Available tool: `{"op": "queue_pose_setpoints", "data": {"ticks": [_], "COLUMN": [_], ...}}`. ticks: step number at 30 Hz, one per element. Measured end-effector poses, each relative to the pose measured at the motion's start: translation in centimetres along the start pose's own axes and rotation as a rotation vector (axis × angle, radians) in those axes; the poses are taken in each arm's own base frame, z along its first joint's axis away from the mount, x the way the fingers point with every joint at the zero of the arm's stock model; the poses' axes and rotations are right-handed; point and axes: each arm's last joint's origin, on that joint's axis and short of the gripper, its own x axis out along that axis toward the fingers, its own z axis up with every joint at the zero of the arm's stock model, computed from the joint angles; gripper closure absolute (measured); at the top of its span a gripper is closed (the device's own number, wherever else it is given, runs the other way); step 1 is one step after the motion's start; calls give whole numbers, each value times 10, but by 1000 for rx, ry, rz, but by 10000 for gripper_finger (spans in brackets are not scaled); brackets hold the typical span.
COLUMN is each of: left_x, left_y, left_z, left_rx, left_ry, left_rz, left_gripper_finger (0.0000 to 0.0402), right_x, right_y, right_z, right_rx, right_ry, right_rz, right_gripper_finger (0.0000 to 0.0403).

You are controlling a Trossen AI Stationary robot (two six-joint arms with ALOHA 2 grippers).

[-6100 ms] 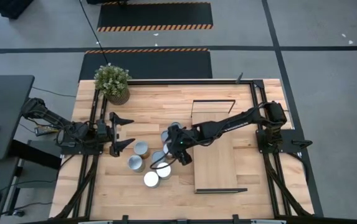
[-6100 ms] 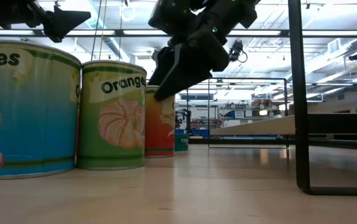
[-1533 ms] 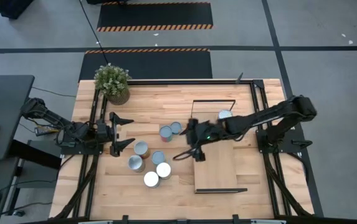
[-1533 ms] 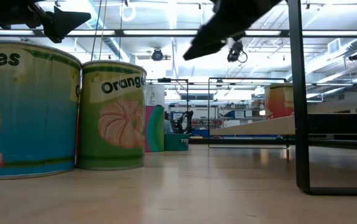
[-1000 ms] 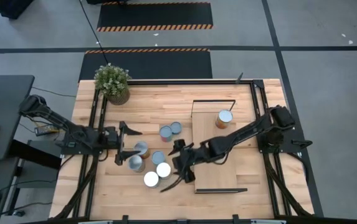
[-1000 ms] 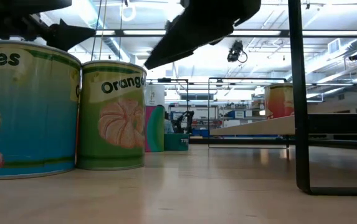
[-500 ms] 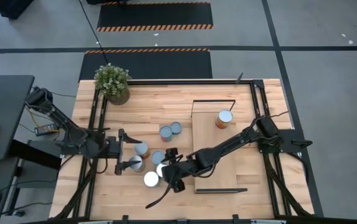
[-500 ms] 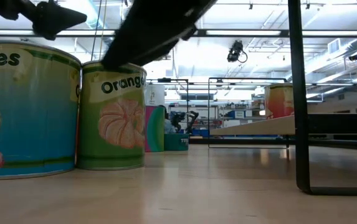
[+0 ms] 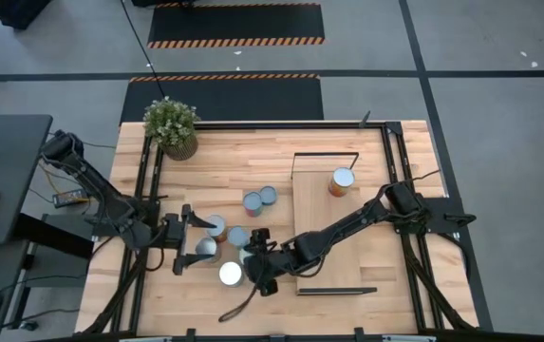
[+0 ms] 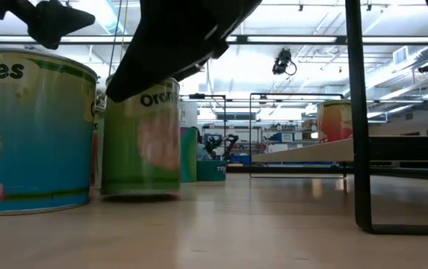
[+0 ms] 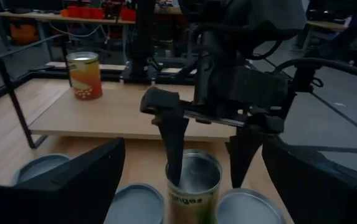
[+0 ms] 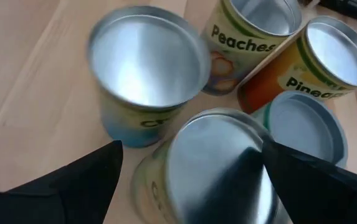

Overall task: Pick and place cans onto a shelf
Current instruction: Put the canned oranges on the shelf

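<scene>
The right hand sits over the cluster of cans just beside the shelf, fingers spread either side of the green "Orange" can, not yet pinching it. That can looks like a stiff tin with a smooth label and a shiny lid, likely slippery, so a hold across the mid-wall seems safest; it looks blurred and maybe tilted in the low view. One orange can stands on the shelf already. The left hand hovers spread on the far side of the cluster from the shelf. Neighbouring cans crowd the target, and whether a finger touches it cannot be told
</scene>
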Motion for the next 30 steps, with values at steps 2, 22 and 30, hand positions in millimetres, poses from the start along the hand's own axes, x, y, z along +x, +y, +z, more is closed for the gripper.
{"op": "queue_pose_setpoints", "data": {"ticks": [2, 22, 30], "left_x": [-1, -3, -3], "left_y": [-2, -4, -4], "left_z": [0, -1, -1], "left_rx": [1, -24, -23], "left_ry": [2, 4, 5], "left_rz": [-11, -30, -29], "left_gripper_finger": [17, 17, 17], "right_x": [-3, -12, -10], "right_y": [6, -22, -27], "right_z": [-1, 18, 16], "right_rx": [-10, 90, 89], "right_ry": [6, 68, 90], "right_rz": [-13, 64, 60], "right_gripper_finger": [11, 4, 5]}}
